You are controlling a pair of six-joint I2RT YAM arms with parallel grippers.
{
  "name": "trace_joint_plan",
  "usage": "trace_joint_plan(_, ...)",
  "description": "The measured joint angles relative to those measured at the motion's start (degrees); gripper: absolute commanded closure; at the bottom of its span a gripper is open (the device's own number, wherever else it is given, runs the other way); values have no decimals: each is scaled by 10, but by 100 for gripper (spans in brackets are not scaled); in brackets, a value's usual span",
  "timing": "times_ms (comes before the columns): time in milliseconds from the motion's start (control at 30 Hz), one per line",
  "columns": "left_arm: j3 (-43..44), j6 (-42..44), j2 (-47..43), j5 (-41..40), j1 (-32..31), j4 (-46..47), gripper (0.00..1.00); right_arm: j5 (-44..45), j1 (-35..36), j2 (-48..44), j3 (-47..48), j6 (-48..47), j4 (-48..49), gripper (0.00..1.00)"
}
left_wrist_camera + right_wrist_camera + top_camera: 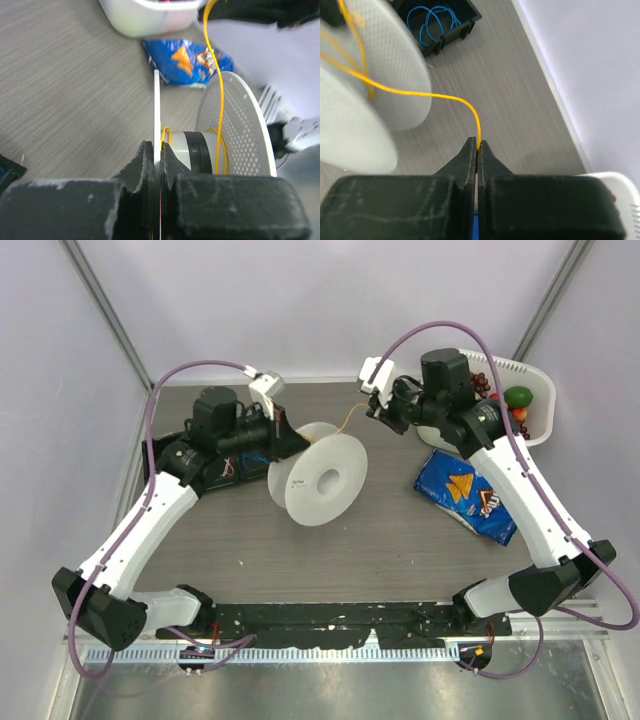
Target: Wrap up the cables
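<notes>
Yellow cable (420,93) pinched at its end between the tightly closed tips of the right claw (478,146), arcing away from there to the hub of the white spool (320,475), a few loose turns around it, one flange clamped edge-on in the closed left claw (156,150), over the table (380,560).

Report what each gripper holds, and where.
Left gripper clamps the white spool by one flange's rim; right gripper pinches the yellow wire running off it.
</notes>
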Motion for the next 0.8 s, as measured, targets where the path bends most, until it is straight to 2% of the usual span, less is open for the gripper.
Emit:
trace_joint_plan(167, 0, -119, 19, 122, 121, 105, 100, -82, -74, 0, -28, 7, -23, 99)
trace_joint_plan(333, 11, -282, 74, 146, 163, 249, 100, -154, -113, 0, -56, 68, -7, 99)
trace_joint_plan(567, 44, -502, 145, 79, 166, 367, 100, -201, -115, 0, -139, 259, 154, 99)
trace_joint_plan(800, 93, -583, 217, -31, 162, 336, 100, -162, -115, 1, -189, 459, 363, 99)
